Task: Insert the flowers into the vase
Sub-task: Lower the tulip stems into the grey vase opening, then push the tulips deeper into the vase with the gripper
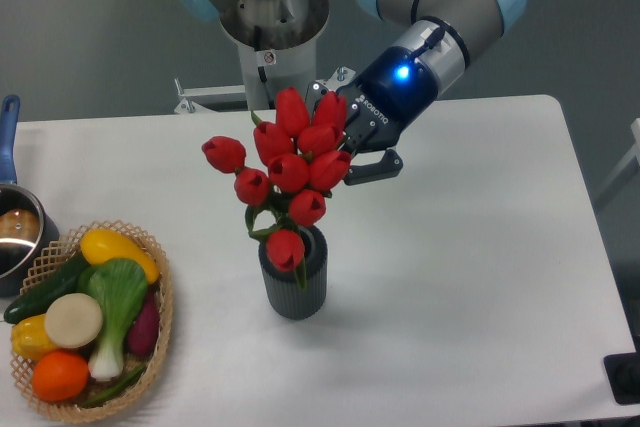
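Your pincer is clamped on the flowers, gripping the bunch from its upper right side. The red buds hang tilted directly above the vase, and the lowest bud sits right at the vase's mouth, covering part of the rim; you cannot tell whether the stems are inside yet. The vase stands upright on the white counter. Left of the vase, well apart, you have a wicker basket of vegetables, and beyond it a steel pot.
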Robot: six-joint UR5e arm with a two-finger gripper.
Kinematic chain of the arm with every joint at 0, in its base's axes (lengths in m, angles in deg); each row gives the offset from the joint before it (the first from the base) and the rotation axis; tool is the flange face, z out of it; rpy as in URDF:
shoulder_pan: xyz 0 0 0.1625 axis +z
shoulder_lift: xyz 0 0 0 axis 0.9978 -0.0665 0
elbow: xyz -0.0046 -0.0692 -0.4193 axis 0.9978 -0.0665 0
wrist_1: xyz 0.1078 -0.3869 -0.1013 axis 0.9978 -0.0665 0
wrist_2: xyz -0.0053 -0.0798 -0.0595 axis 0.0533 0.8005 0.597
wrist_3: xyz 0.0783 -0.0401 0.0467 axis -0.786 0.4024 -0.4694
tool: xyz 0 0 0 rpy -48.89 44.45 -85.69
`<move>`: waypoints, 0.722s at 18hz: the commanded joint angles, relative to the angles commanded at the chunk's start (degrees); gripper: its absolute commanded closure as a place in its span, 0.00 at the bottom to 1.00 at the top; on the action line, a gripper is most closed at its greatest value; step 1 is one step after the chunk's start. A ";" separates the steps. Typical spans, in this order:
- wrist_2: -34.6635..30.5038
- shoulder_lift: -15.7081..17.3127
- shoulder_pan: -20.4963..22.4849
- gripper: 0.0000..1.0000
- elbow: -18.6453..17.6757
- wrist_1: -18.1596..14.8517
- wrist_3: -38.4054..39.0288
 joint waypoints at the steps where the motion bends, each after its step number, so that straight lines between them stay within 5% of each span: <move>1: -0.79 0.00 -0.26 0.94 -0.44 0.00 -0.17; 13: -6.42 -1.75 -1.67 0.90 -9.14 0.09 -10.19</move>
